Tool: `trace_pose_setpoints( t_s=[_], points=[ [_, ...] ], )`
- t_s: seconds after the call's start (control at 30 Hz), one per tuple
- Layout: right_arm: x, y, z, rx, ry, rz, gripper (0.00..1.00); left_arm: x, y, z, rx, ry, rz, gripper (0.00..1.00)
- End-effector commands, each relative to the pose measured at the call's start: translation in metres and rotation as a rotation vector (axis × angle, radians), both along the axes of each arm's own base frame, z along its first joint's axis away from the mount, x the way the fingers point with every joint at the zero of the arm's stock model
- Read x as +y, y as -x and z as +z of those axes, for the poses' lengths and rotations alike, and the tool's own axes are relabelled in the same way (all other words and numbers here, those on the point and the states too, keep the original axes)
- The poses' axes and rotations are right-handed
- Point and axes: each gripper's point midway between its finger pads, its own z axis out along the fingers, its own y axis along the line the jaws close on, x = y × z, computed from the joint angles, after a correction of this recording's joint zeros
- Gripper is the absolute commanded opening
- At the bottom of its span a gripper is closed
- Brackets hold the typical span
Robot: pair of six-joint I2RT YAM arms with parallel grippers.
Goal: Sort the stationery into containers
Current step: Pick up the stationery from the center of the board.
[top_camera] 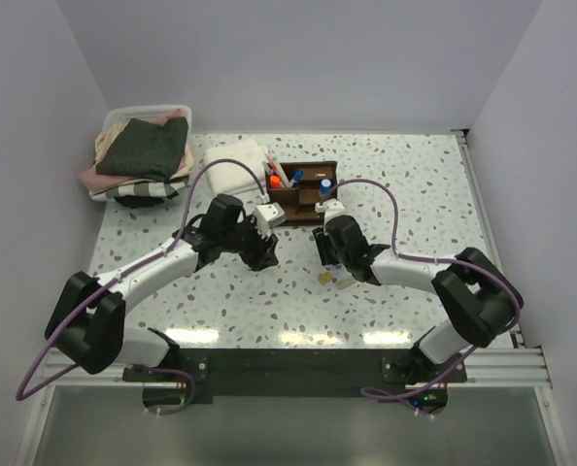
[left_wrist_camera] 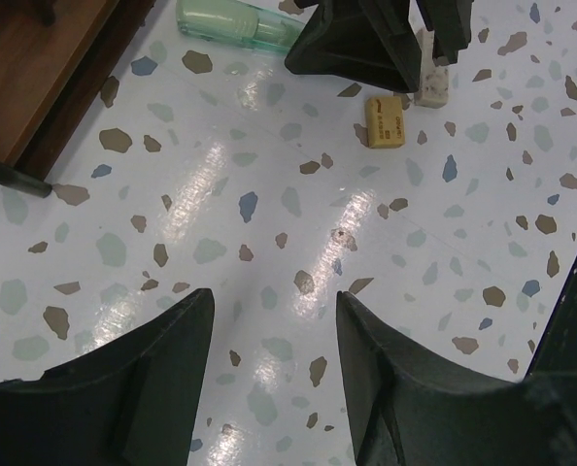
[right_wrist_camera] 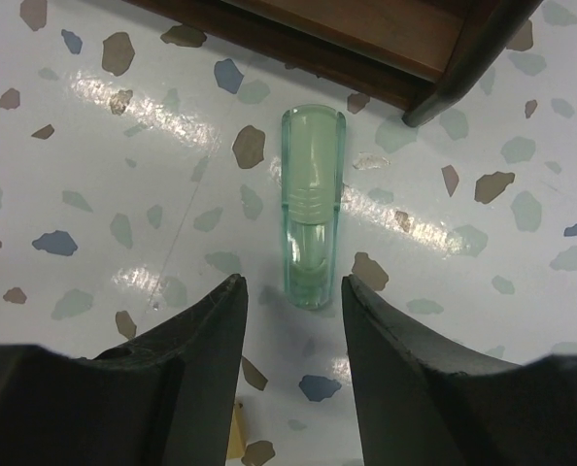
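Note:
The dark brown wooden organiser (top_camera: 303,186) stands at the table's middle back, with an orange highlighter (top_camera: 274,181) and blue-capped markers (top_camera: 297,177) upright in it. A translucent green bit (right_wrist_camera: 312,209) lies flat just in front of the organiser's corner (right_wrist_camera: 434,73); it also shows in the left wrist view (left_wrist_camera: 235,21). My right gripper (right_wrist_camera: 293,283) is open, its tips just short of the green bit's near end. My left gripper (left_wrist_camera: 274,301) is open and empty over bare table. A tan bit (left_wrist_camera: 385,121) and a pale bit (left_wrist_camera: 431,85) lie by the right gripper (top_camera: 325,248).
A white bin of folded clothes (top_camera: 143,150) sits at the back left, with a folded white cloth (top_camera: 235,165) beside the organiser. The left gripper (top_camera: 259,250) and the right one are close together in front of the organiser. The organiser's edge shows in the left wrist view (left_wrist_camera: 26,68).

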Motion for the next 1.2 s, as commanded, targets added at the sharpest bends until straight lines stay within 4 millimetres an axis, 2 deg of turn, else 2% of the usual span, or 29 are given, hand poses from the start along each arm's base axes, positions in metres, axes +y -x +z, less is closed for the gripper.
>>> trace_pose_setpoints(
  t_s=[0.0, 0.4, 0.63, 0.73, 0.8, 0.93, 1.03, 1.07, 1.13, 1.17],
  points=[
    [0.007, -0.017, 0.013, -0.037, -0.041, -0.043, 0.48, -0.004, -0.004, 0.016, -0.037, 0.062, 0.003, 0.58],
    [-0.006, -0.015, -0.013, 0.027, -0.044, -0.075, 0.46, -0.005, -0.007, 0.015, -0.022, 0.080, 0.012, 0.58],
    [0.001, -0.009, -0.025, 0.085, -0.086, -0.041, 0.43, -0.005, -0.007, 0.011, -0.014, 0.081, 0.010, 0.58],
    [0.004, -0.005, -0.027, 0.098, -0.101, -0.019, 0.30, -0.005, -0.008, 0.010, -0.013, 0.083, 0.011, 0.58],
    [0.005, -0.004, -0.026, 0.099, -0.107, -0.014, 0.17, -0.004, -0.007, 0.008, -0.009, 0.081, 0.013, 0.58],
    [0.004, -0.004, -0.012, 0.074, -0.121, -0.012, 0.01, -0.005, -0.006, 0.007, -0.009, 0.085, 0.011, 0.58],
    [0.003, -0.005, 0.003, 0.057, -0.133, -0.025, 0.00, -0.005, -0.005, 0.006, -0.009, 0.083, 0.007, 0.58],
    [0.002, -0.006, 0.015, 0.044, -0.147, -0.034, 0.00, -0.005, -0.005, 0.006, -0.011, 0.082, 0.005, 0.58],
    [0.000, -0.004, 0.026, 0.042, -0.150, -0.043, 0.00, -0.004, -0.006, 0.005, -0.016, 0.078, 0.008, 0.58],
    [0.003, -0.007, 0.040, 0.019, -0.171, -0.045, 0.00, -0.004, -0.006, 0.004, -0.016, 0.077, 0.007, 0.58]
  ],
)
